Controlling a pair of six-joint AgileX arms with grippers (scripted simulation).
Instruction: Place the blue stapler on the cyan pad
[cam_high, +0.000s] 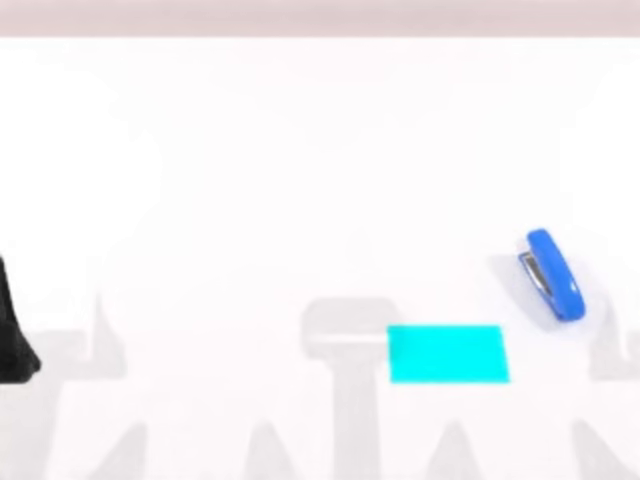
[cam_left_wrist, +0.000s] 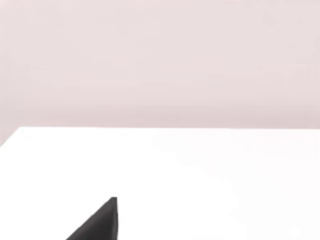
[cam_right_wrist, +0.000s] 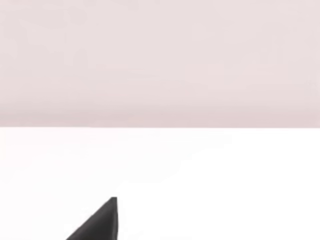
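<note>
Top view is showing the stapler (cam_high: 553, 276) lying on the white table (cam_high: 300, 180) toward the right side, angled, with its grey strip facing left. It is sitting just beyond the pad's (cam_high: 447, 353) far right corner, near it but not touching, so nothing of the task is done yet. The pad is lying flat near the table's front edge, right of centre, and bare.

The left arm (cam_high: 12, 330) is showing only as a dark shape at the left edge, well away from both things, so it is looking parked. The right arm is not showing from above at all. Each wrist view is giving just bare table, the wall behind, and one dark finger tip (cam_left_wrist: 100, 222) (cam_right_wrist: 100, 222), so I cannot tell whether either pincer is spread or pressed together. Since the stapler is lying on the right, the right arm is probably the better one to reach it.
</note>
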